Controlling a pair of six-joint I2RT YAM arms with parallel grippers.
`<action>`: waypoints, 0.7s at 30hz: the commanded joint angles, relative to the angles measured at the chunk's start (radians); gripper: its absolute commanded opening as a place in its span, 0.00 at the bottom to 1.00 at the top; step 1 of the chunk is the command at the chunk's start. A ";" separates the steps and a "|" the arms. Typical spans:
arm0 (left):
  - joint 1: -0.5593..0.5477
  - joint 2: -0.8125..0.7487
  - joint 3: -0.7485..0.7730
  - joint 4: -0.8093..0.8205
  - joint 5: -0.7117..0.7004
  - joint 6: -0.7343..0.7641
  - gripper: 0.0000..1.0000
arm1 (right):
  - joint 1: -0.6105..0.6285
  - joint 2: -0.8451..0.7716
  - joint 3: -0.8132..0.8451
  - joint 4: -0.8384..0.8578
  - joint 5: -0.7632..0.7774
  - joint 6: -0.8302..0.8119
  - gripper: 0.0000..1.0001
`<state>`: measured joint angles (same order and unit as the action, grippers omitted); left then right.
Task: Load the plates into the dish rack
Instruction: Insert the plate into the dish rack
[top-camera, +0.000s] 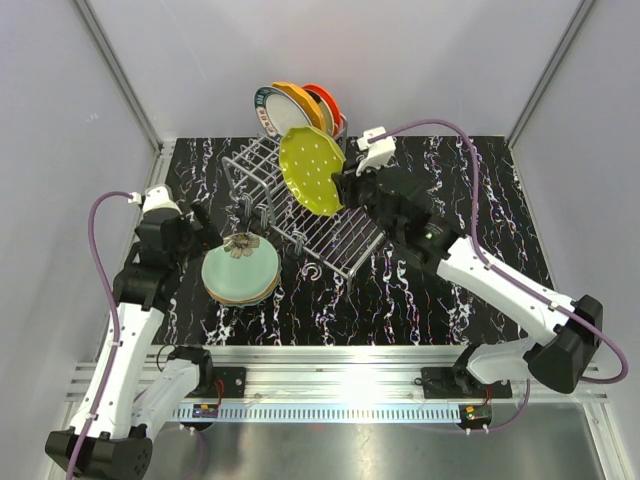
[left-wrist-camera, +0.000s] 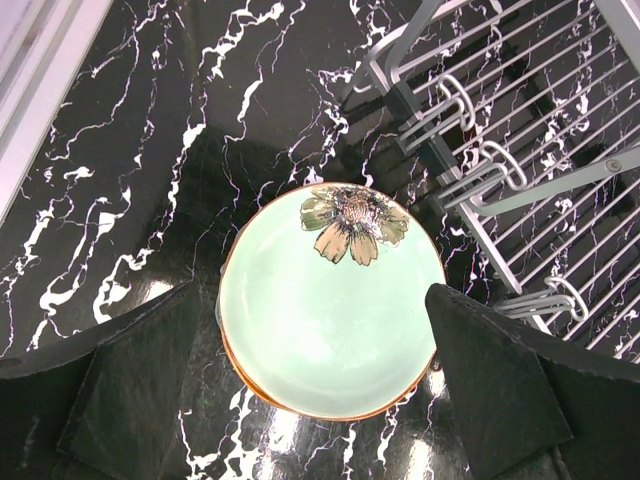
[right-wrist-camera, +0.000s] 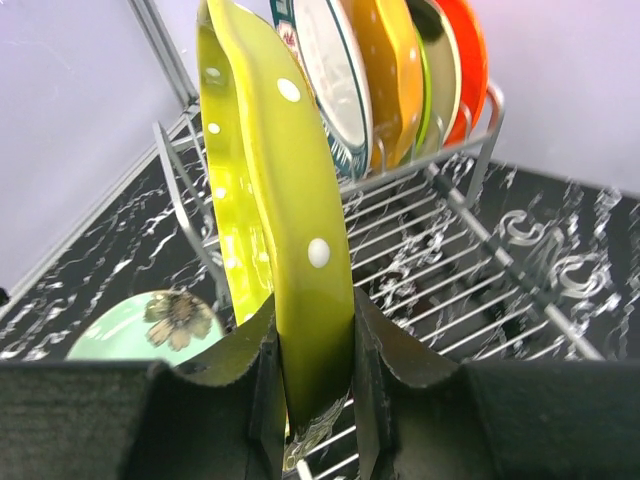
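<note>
A dotted yellow-green plate (top-camera: 311, 170) is poised on edge over the silver wire dish rack (top-camera: 335, 240). Five plates (top-camera: 300, 106) stand upright in its far slots. A floral pale green plate (top-camera: 240, 266) tops a small stack (top-camera: 228, 293) beside the rack.

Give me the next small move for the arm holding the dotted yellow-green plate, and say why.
Probably lower the dotted yellow-green plate, on edge, into the next slot in front of the teal-rimmed white plate. The right gripper clamps it by its rim, upright above the dish rack, with that plate close behind it.
</note>
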<state>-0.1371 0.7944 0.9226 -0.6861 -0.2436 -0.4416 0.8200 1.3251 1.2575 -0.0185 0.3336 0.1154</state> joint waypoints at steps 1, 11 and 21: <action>0.004 0.011 0.004 0.040 0.018 0.001 0.99 | -0.004 0.011 0.120 0.238 0.033 -0.143 0.00; 0.004 0.023 -0.001 0.040 0.027 0.001 0.99 | 0.010 0.124 0.209 0.316 0.094 -0.356 0.00; 0.004 0.028 0.001 0.039 0.030 0.001 0.99 | 0.048 0.221 0.289 0.377 0.177 -0.539 0.00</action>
<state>-0.1371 0.8204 0.9226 -0.6861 -0.2314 -0.4419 0.8581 1.5745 1.4399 0.1150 0.4610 -0.3561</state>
